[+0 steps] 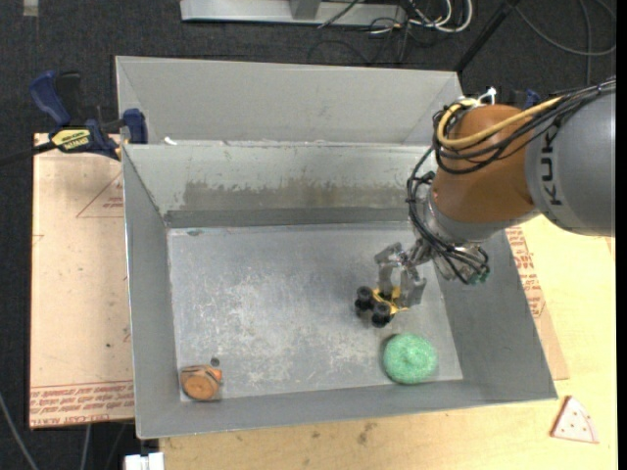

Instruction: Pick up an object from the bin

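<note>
the gripper (397,296) hangs low in the right half of the grey metal bin (284,282), below the arm's orange wrist cover (482,169) with its looped cables. its tip is right at a small black and yellow toy-like thing (375,305), which lies on the bin floor right of the middle and towards the near wall; the 2 seem to touch, but whether the toy sits inside the grip is unclear, and whether the jaws stand apart or together cannot be told from this angle. just below and to the right of the toy, close but apart from it, lies 1 green fuzzy ball (409,357) near the bin's near right corner. well apart from both, in the near left corner, lies 1 brown round thing (202,384).
</note>
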You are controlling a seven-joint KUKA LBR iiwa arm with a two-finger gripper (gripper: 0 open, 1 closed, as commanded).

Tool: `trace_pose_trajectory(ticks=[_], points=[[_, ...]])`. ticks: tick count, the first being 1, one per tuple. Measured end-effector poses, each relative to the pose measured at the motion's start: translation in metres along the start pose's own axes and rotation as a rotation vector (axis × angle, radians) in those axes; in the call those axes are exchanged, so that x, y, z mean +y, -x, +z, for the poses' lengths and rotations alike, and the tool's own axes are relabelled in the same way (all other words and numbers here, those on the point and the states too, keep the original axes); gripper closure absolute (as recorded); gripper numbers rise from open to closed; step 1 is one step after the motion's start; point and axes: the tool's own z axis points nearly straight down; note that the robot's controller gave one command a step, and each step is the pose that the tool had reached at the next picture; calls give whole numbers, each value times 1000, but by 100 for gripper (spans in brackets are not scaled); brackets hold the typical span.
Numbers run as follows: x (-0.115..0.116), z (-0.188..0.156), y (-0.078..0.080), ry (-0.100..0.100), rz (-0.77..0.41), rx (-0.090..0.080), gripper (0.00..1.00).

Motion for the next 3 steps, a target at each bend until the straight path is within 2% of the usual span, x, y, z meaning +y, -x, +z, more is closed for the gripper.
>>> trace_pose_trajectory(ticks=[1, 3], points=[[0, -9, 1, -1, 0, -3, 100], [1, -32, 0, 1, 1, 2, 100]])
